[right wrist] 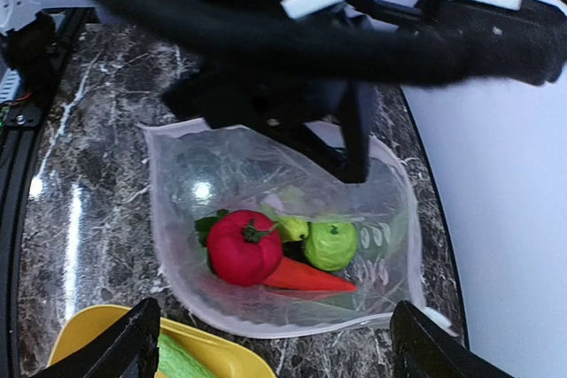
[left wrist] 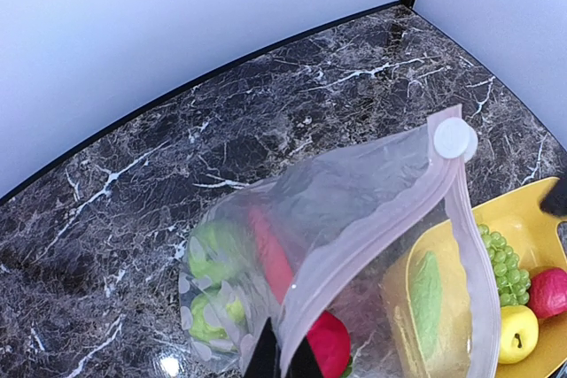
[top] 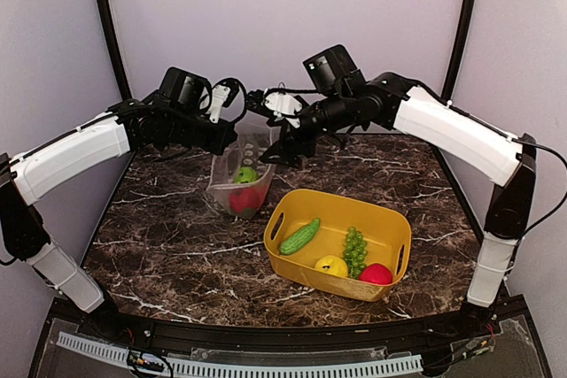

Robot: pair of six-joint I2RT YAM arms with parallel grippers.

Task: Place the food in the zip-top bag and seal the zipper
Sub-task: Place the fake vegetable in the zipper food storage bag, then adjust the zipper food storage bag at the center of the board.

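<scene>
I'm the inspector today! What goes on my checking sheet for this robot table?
Surface: dark marble-pattern tabletop with white veins.
Job's things: clear dotted zip-top bag with its mouth open, holding a red toy tomato, orange toy carrot and green toy ball. Its pinkish zipper strip is unsealed. The green toy cucumber, green grape bunch, yellow toy apple and red toy ball lie in the yellow plastic basket.
Clutter: nothing seen.
Grippers: left gripper shut on the bag's mouth edge. Right gripper open above the bag, empty.
Cables: black cables loop near both wrists.
Surroundings: pale walls, black corner posts.
</scene>
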